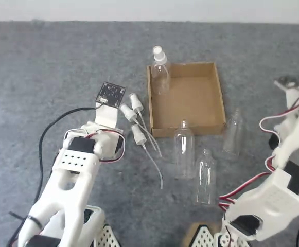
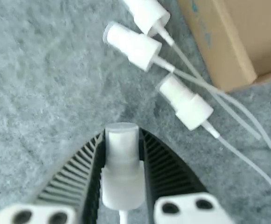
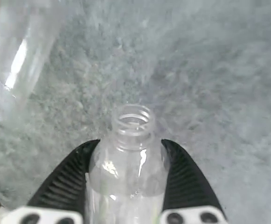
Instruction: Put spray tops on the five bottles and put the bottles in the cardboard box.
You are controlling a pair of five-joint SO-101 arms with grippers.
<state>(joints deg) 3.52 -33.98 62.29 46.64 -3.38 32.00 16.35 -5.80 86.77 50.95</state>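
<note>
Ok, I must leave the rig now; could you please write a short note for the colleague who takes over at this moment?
Left gripper: shut on a spray top, low over the mat, beside three loose spray tops.
Right gripper: shut on an open bottle with no top on it.
Three more uncapped bottles are on the mat near the cardboard box.
Done: one capped bottle is at the box's far left corner, seemingly inside.
Left: fit tops on four bottles and put them in the box.
</note>
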